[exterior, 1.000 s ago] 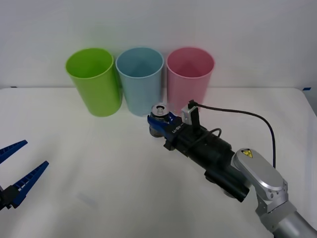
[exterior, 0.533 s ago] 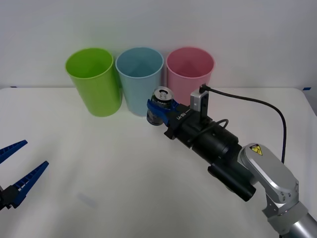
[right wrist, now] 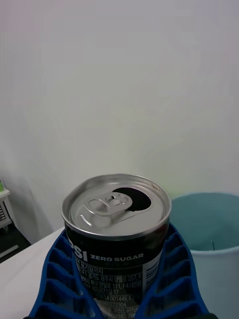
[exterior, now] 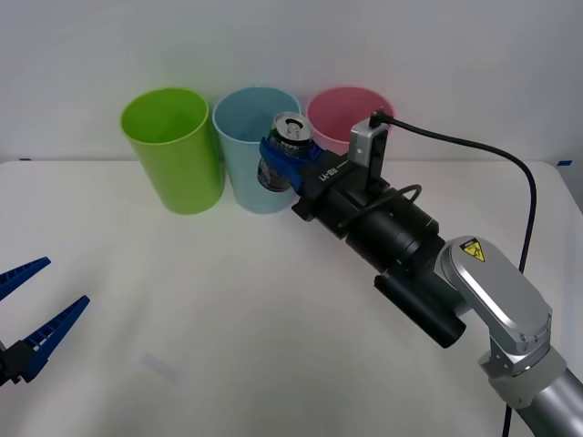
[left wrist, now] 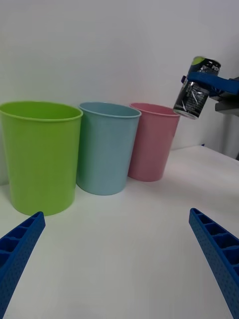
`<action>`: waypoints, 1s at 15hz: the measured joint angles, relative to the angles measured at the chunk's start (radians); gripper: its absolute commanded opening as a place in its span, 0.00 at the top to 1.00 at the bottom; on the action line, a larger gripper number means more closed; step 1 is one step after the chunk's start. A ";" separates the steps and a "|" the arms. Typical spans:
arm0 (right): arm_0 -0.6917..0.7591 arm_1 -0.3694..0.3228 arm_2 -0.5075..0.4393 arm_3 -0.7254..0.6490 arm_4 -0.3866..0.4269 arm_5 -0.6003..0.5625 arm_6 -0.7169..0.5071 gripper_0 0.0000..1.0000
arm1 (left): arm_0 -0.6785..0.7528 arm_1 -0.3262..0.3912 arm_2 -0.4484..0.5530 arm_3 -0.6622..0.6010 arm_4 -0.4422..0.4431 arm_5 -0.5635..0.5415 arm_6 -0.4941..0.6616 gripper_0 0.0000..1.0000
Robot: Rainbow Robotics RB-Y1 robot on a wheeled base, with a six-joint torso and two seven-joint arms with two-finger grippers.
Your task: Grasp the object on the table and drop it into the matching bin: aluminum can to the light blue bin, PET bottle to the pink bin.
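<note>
Now our right gripper [exterior: 281, 157], clenched on the aluminum can [exterior: 284, 148], has lifted it to the light blue bin [exterior: 246, 155] rim; our left gripper [exterior: 25, 314] waits, released.

Looks like a robot lab test bench. Bare white table [exterior: 182, 309] against a plain white wall [exterior: 291, 45]. Three coloured bins lined up, staged.

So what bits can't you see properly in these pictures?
- Can: its bottom, in the right wrist view, is wrapped by the right gripper's blue fingers; the small label print is too tiny to read.
- Pink bin: its lower part, in the front view, is behind the right arm.
- Light blue bin: in the right wrist view, the edge cuts it off.
</note>
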 measured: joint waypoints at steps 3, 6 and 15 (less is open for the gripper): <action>-0.084 -0.010 0.020 0.020 0.005 0.077 -0.028 1.00 | 0.000 0.000 0.000 0.000 0.000 0.000 0.000 0.00; -0.177 0.007 0.024 0.107 0.005 0.107 -0.049 1.00 | 0.000 0.000 0.000 0.000 0.000 0.000 0.000 0.00; -0.424 0.183 -0.009 0.440 0.080 0.270 -0.054 1.00 | 0.000 0.000 0.000 0.000 0.000 0.000 0.000 0.00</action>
